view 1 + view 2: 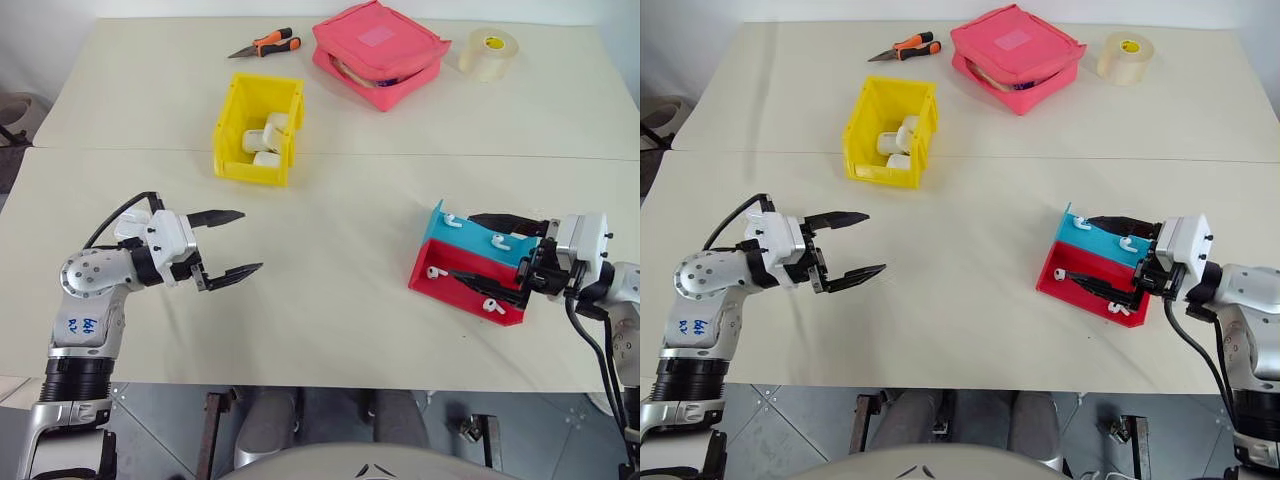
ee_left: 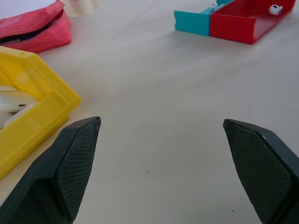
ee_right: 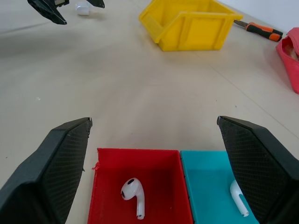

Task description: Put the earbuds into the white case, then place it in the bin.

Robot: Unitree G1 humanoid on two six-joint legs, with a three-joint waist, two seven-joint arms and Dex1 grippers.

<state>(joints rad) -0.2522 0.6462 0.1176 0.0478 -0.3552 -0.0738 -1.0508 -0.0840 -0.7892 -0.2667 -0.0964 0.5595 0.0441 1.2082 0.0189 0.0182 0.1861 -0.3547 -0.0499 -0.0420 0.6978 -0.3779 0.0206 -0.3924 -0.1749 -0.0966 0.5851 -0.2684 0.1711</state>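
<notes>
**Both claws stood wide apart over the tabletop, earbuds lying in the tray, cases in the bin**

The left claw [image 1: 228, 245] hung level above the bare cream tabletop [image 1: 330, 250], its two black fingers spread wide with nothing between them. It pointed across toward the robot's right.

The right claw [image 1: 478, 250] was also level, pointing toward the robot's left, with its black fingers wide apart. They straddled the red-and-blue angled plastic tray [image 1: 470, 268], one finger along the blue half, the other over the red half. Whether the fingers touched the tray could not be told.

The tiny glossy white stemmed earbuds [image 3: 133, 192] lay loose in that tray. The head views showed four of them, two on the blue part and two on the red. In the right wrist view one lay in the red compartment and another [image 3: 238, 197] in the blue one beside it.

The bright yellow rectangular open-top plastic bin [image 1: 258, 128] sat on the far half of the tabletop, well apart from the tray. Inside it lay small rounded glossy white plastic cases [image 1: 265, 138], at least three pieces bunched together; their lids could not be made out.

Behind the bin lay orange-handled pliers [image 1: 266, 44], a pink zippered fabric pouch [image 1: 380, 50] and a roll of clear tape [image 1: 488, 52].
</notes>
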